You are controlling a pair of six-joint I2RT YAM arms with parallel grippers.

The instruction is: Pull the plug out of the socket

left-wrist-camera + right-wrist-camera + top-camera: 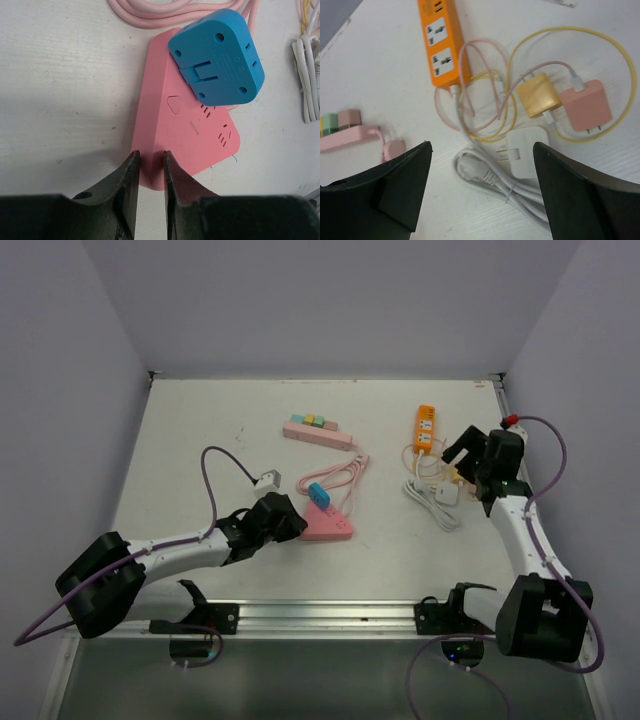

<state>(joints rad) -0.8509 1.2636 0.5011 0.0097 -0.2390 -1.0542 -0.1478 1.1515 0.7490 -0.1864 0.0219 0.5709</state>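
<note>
Plug [216,55] sits beyond left fingers [127,185] pinching socket [170,135] corner.

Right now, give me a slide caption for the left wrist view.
Left gripper, fingers nearly together, at the pink socket's near corner; blue plug seated at its far end.

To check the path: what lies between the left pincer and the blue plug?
Only the bare top of the pink socket, from left pincer to blue plug, in the left wrist view.
</note>
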